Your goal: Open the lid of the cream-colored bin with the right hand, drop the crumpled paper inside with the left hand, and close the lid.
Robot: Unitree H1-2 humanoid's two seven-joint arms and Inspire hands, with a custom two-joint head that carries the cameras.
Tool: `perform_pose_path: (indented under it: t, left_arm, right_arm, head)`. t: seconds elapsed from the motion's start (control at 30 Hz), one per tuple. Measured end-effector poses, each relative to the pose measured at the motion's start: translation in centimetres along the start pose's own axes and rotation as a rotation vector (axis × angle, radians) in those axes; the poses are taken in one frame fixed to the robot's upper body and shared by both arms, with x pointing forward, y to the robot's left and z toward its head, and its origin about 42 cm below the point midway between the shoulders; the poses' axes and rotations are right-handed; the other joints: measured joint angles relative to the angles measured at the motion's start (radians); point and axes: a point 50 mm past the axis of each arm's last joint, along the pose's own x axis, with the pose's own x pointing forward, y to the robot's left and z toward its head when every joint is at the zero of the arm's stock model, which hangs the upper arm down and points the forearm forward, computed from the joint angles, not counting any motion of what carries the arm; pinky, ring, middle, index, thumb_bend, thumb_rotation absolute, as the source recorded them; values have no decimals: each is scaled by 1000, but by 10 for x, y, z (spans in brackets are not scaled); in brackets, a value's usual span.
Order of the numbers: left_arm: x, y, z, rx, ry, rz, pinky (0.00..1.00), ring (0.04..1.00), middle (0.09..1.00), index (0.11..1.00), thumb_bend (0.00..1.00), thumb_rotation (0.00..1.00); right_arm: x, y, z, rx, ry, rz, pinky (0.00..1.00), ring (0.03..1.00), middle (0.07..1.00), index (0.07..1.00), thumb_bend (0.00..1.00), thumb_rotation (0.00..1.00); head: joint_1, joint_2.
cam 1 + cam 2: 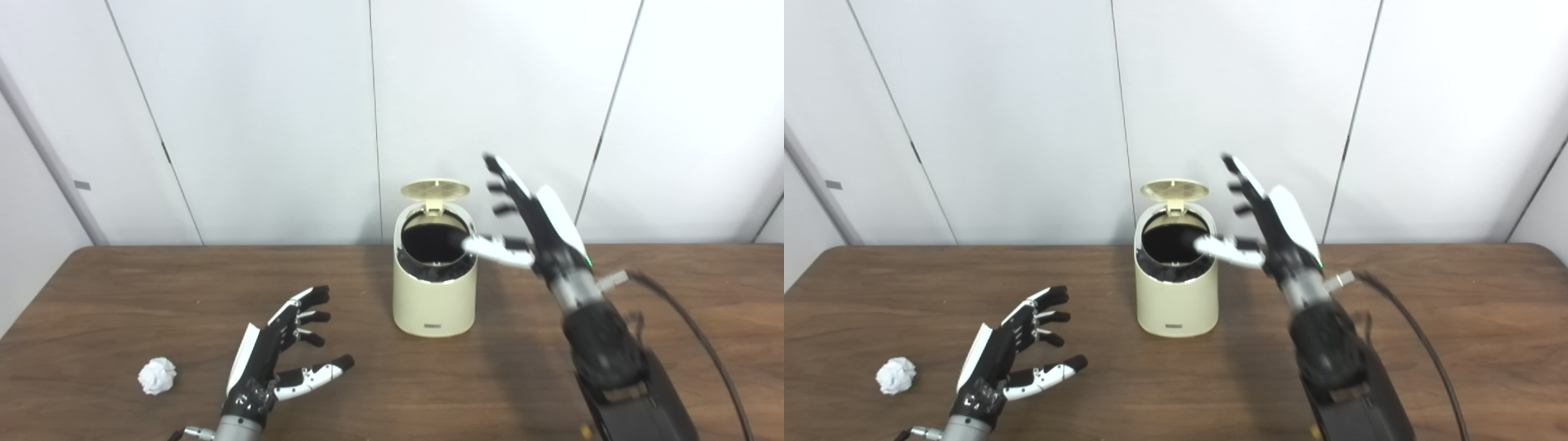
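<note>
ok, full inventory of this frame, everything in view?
bin: 1, cream, table centre toward the back, dark inside
lid: 1, cream, flipped up at the bin's back edge
paper: 1, white, crumpled, front left of the table
table: 1, dark brown wood
wall: white panels behind
cable: 1, black, along the right arm
left hand: open, right of the paper
right hand: open, raised beside the bin's rim

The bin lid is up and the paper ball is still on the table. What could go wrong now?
The right hand hovers beside the open lid, thumb across the rim of the bin; it might bump the lid shut or nudge the bin. The crumpled paper lies to the outside of the open left hand, so a clumsy reach could knock it away across the table.
</note>
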Motion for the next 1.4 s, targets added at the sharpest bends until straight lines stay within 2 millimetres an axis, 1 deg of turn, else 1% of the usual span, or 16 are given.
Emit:
perform_pose_path:
  t: [0.1, 0.3, 0.4, 0.53, 0.57, 0.6, 0.67, 0.7, 0.8, 0.9, 0.97, 1.03, 1.1, 1.17, 1.27, 1.4]
  left_arm:
    - [0, 0, 0, 0, 0, 0, 574, 745, 839, 847, 728, 100]
    - [0, 0, 1, 1, -4, -1, 575, 745, 839, 846, 733, 108]
    - [1, 0, 3, 4, -10, 0, 567, 742, 841, 848, 730, 117]
    - [1, -2, 3, 19, -11, -7, 564, 744, 842, 851, 726, 121]
    - [1, -4, 3, 25, -11, -10, 563, 740, 837, 850, 732, 125]
    - [1, -6, 4, 25, -12, -11, 563, 739, 835, 848, 738, 127]
    - [2, -13, 5, 14, -16, -8, 563, 742, 836, 849, 745, 128]
    - [3, -18, 6, 5, -17, -3, 564, 744, 838, 848, 749, 129]
    - [4, -32, 3, -10, -2, 1, 558, 751, 838, 845, 752, 128]
    - [5, -42, 2, -9, 5, -8, 565, 757, 839, 844, 751, 126]
    - [6, -46, 4, -2, 2, 4, 557, 743, 838, 845, 746, 104]
    - [7, -48, 5, -4, 1, 15, 521, 709, 832, 851, 728, 68]
    - [7, -49, 6, 3, 2, 22, 489, 677, 822, 850, 720, 37]
    - [5, -46, 11, 30, -13, 27, 475, 662, 807, 846, 722, 11]
    - [2, -31, 30, 113, -59, 46, 494, 656, 777, 811, 715, 8]
    - [-6, 10, 55, 355, -86, 47, 539, 667, 744, 779, 699, 36]
  right_arm:
    - [-23, -6, -20, -9, 43, 4, 681, 855, 930, 931, 828, 326]
    - [-55, -6, -38, -19, 11, 40, 716, 865, 945, 936, 889, 385]
    - [-73, -4, -47, 7, 25, 66, 726, 877, 961, 947, 884, 348]
    - [-85, -4, -53, 26, 30, 92, 756, 877, 966, 953, 868, 294]
    - [-86, -5, -54, 27, 26, 94, 765, 882, 968, 955, 866, 292]
    - [-88, -8, -56, 20, 18, 97, 772, 889, 971, 956, 861, 280]
    - [-92, -14, -60, 1, 11, 103, 788, 904, 979, 959, 843, 264]
    - [-93, -18, -63, -4, 17, 104, 798, 912, 983, 961, 837, 258]
    - [-96, -27, -70, -5, 42, 115, 832, 930, 990, 971, 835, 259]
    - [-97, -30, -72, 17, 86, 118, 830, 931, 994, 976, 828, 267]
    - [-97, -31, -71, 18, 99, 123, 807, 920, 996, 969, 822, 286]
    - [-97, -30, -70, -12, 100, 128, 751, 925, 996, 971, 842, 390]
    - [-97, -30, -67, -71, 91, 131, 761, 937, 998, 976, 846, 421]
    - [-96, -30, -65, -101, 82, 129, 785, 954, 1000, 986, 848, 451]
    - [-96, -31, -65, -114, 83, 125, 760, 953, 1000, 996, 879, 511]
    - [-96, -33, -65, -115, 83, 122, 726, 947, 1000, 993, 897, 539]
  head:
    - [2, 2]
    - [3, 2]
    - [37, 8]
    - [149, 3]
    - [194, -1]
    - [230, -5]
    - [241, -6]
    - [294, -14]
    - [388, -32]
    - [446, -46]
    - [472, -52]
    - [485, -54]
    - [502, -55]
    - [512, -58]
    - [515, -58]
    - [517, -58]
